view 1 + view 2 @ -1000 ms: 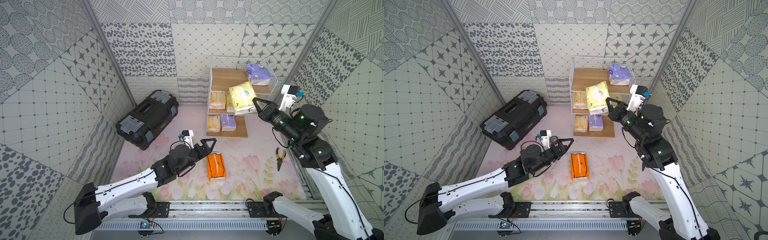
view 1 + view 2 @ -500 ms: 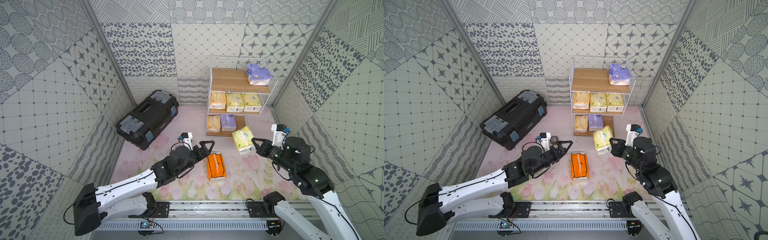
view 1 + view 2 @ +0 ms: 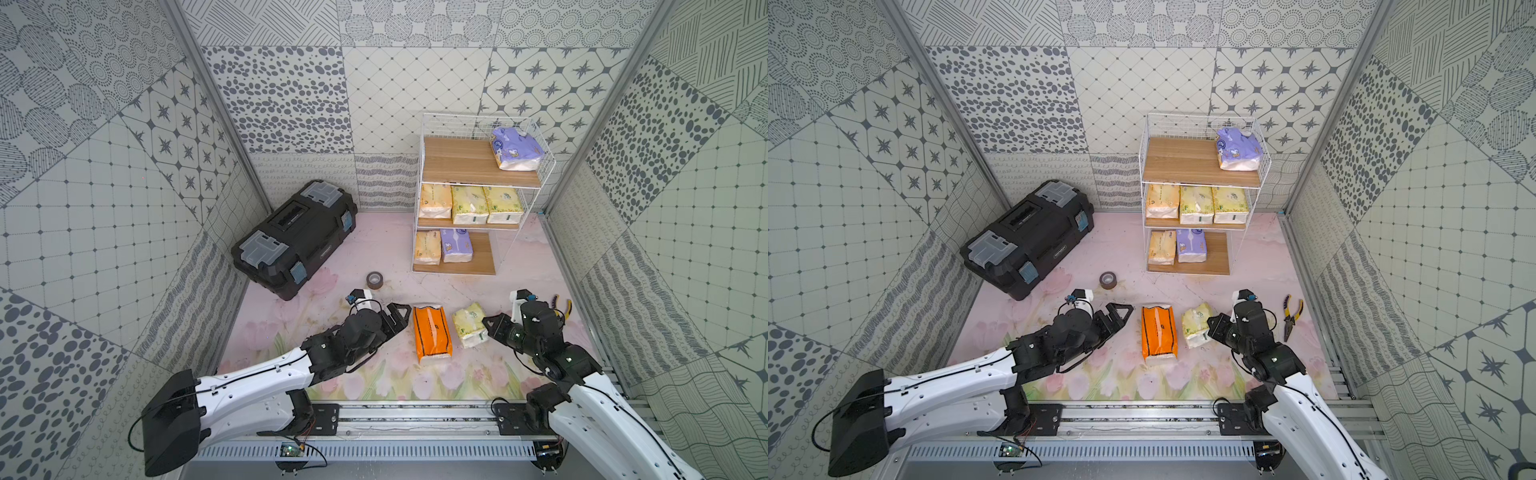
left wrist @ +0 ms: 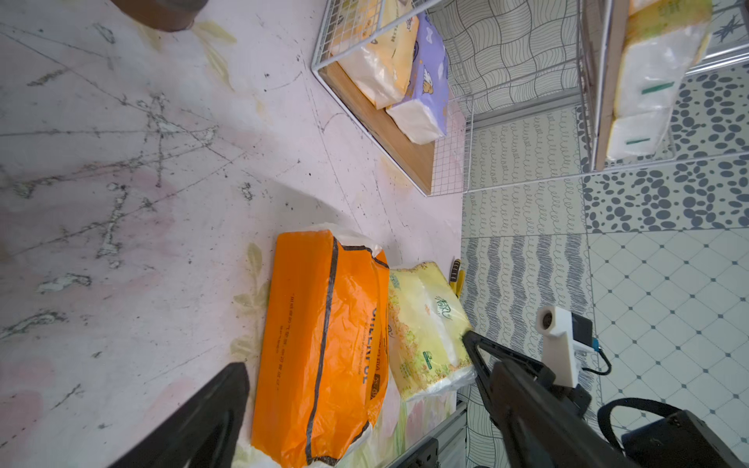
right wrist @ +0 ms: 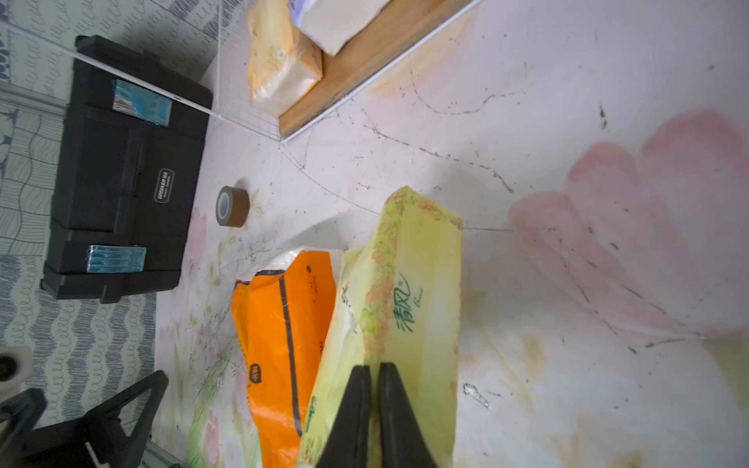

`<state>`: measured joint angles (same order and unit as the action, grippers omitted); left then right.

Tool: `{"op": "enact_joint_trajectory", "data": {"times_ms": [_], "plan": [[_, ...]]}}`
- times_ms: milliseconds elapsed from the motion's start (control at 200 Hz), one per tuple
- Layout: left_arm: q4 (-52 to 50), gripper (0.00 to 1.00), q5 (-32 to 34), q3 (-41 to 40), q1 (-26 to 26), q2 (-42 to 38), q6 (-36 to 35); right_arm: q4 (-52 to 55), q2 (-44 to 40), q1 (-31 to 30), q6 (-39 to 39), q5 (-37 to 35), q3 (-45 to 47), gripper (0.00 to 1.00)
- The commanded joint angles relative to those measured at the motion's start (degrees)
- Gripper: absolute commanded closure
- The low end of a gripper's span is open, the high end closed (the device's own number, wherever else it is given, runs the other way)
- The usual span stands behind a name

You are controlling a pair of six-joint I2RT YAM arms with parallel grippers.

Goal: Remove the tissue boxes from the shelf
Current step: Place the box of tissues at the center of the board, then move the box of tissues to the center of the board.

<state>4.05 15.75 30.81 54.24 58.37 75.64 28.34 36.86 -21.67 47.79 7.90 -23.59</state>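
The white wire shelf (image 3: 469,166) (image 3: 1183,166) still holds a purple tissue box (image 3: 515,147) on its top board. Three yellowish ones (image 3: 469,204) sit on the middle board, and a yellow-orange one (image 3: 427,247) and a purple one (image 3: 456,245) on the bottom board. An orange box (image 3: 432,336) (image 4: 320,344) lies flat on the mat. Beside it, my right gripper (image 3: 487,323) (image 5: 375,368) is shut on a pale yellow-green box (image 3: 467,328) (image 5: 409,308), tilted and low over the mat. My left gripper (image 3: 397,316) (image 4: 371,366) is open and empty beside the orange box.
A black toolbox (image 3: 295,237) stands at the left by the wall. A brown tape roll (image 3: 375,279) lies in front of the shelf. Yellow-handled pliers (image 3: 561,305) lie near the right wall. The arms' rail runs along the front edge.
My right arm has carried the yellow-green box from in front of the shelf down to the mat beside the orange box. The left arm has moved lower.
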Motion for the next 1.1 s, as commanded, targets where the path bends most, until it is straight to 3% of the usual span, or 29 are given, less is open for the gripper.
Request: {"op": "enact_joint_trajectory", "data": {"times_ms": [0,50,95,250,400,756,921,1096], "plan": [[-0.1,0.03,1.6,1.8,-0.5,2.4,1.5,-5.4,2.4,-0.2,2.0,-0.2,1.2,0.74],[-0.1,0.03,1.1,2.8,-0.6,3.4,0.9,-4.1,3.0,-0.2,2.2,-1.5,1.0,0.53],[-0.3,0.03,0.8,3.3,-0.7,4.0,0.6,-3.0,3.1,-0.1,2.2,-3.1,0.5,0.43],[-2.2,0.03,-0.2,3.6,-1.7,5.8,0.6,-1.4,4.5,0.4,-0.1,-7.3,-2.2,0.33],[-2.5,0.03,-3.5,3.2,-3.1,8.2,-0.9,-1.5,14.0,2.8,-5.4,0.2,-5.5,0.35],[2.7,0.12,-11.3,2.4,-3.3,16.5,-1.7,-8.9,28.4,3.2,-10.4,16.0,-5.9,0.59],[-0.4,0.12,-8.8,2.5,-3.3,14.7,-1.6,-12.3,31.7,-1.0,-8.6,16.7,-5.9,0.61],[-13.1,0.15,-1.2,3.3,-3.4,8.3,-1.6,-18.0,35.4,-7.2,-4.3,14.7,-6.1,0.63]]}}
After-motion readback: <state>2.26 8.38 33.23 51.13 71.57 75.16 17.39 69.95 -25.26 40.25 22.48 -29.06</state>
